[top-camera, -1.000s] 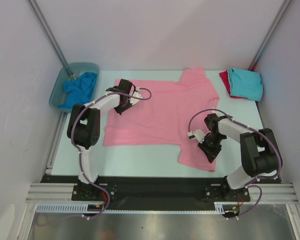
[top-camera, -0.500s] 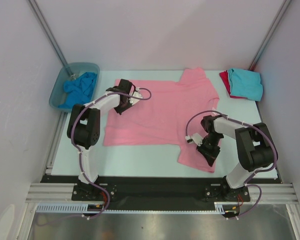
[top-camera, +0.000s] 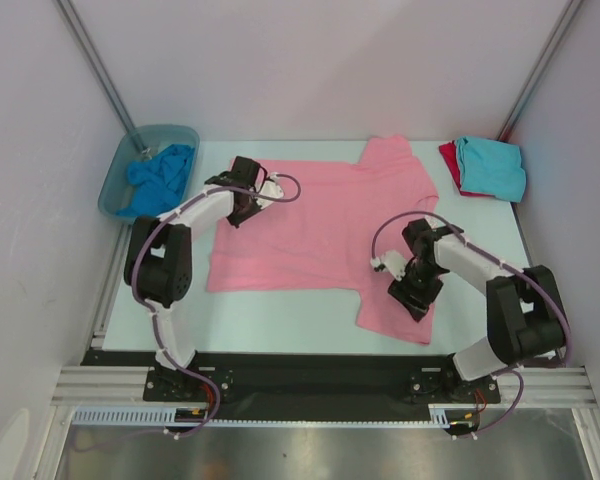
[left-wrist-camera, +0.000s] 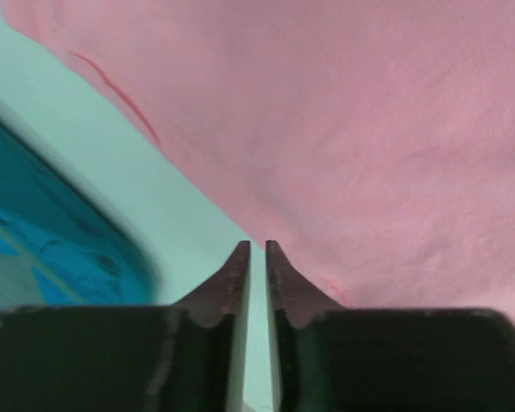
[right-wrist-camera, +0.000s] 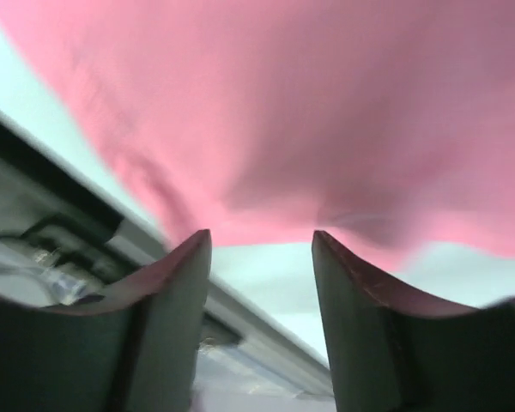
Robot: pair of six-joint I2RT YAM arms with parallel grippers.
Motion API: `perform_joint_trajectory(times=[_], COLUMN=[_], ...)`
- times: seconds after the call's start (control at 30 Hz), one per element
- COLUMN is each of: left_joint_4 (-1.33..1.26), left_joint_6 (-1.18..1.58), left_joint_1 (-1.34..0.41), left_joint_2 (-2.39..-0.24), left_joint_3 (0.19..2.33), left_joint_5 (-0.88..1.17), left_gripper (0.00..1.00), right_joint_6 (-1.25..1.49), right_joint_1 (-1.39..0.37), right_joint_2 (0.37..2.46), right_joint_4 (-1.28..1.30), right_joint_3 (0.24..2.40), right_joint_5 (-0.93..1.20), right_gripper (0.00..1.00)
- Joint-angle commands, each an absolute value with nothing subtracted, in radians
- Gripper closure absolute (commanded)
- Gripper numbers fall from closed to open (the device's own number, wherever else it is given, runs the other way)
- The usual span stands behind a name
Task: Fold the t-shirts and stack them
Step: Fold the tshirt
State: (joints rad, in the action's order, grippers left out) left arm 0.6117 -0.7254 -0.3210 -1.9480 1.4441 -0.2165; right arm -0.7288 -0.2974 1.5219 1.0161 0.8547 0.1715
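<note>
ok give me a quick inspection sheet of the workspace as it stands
surface: pale green table, bare along the near edge
job's things: pink t-shirt spread flat; turquoise t-shirt folded on red t-shirt, far right corner; blue t-shirt bunched in the tub
clutter: plastic tub, far left
grippers: left gripper shut, empty, at the pink t-shirt's left edge; right gripper open by its near sleeve
cables: purple cable looped on each arm
surroundings: white walls, metal corner poles

Robot lab cell, white panel walls, aluminium frame rail
</note>
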Motion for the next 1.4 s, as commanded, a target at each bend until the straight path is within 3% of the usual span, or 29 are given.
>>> perform_joint_trajectory(times=[0.0,0.03,0.07,0.1,0.4,0.43,0.5,0.53,0.57,0.9,1.37], left_joint_4=[0.592,0.591,0.591,0.591,0.609,0.607,0.598,0.592,0.585,0.591,0.652], left_joint_6=[-0.803,-0.825,-0.848,-0.871,-1.152,-1.170,-1.202,-1.206,-1.207,-1.262,-1.312], left_joint_1=[-0.314,-0.316,-0.316,-0.316,-0.370,-0.374,-0.383,-0.385,-0.385,-0.403,-0.414], left_joint_2=[-1.803,-1.781,-1.734,-1.711,-1.392,-1.358,-1.339,-1.333,-1.332,-1.301,-1.391], left_joint_3=[1.419,1.396,1.382,1.368,1.048,0.979,0.919,0.879,0.865,0.767,0.749], left_joint_5=[-0.160,-0.149,-0.143,-0.135,-0.023,-0.028,-0.041,-0.044,-0.044,-0.012,-0.008], left_gripper=[0.77,0.69,0.68,0.67,0.67,0.67,0.66,0.67,0.67,0.66,0.62], right_joint_6=[-0.716,-0.725,-0.738,-0.774,-0.843,-0.892,-0.908,-0.929,-0.945,-1.065,-0.957], right_joint_1=[-0.301,-0.302,-0.308,-0.319,-0.339,-0.345,-0.356,-0.379,-0.391,-0.590,-0.690], right_joint_2=[1.404,1.367,1.326,1.295,1.292,1.295,1.284,1.276,1.258,1.080,1.134], right_joint_4=[0.911,0.890,0.849,0.841,0.960,0.989,0.968,0.933,0.913,0.916,0.948], right_joint_3=[0.940,0.930,0.927,0.927,0.963,0.962,0.922,0.901,0.879,0.697,0.667], right_joint_5=[0.094,0.077,0.045,0.040,0.061,0.077,0.072,0.057,0.010,-0.075,-0.066], right_gripper=[0.37,0.14,0.03,0.00,0.01,0.10,0.14,0.24,0.26,0.21,0.20])
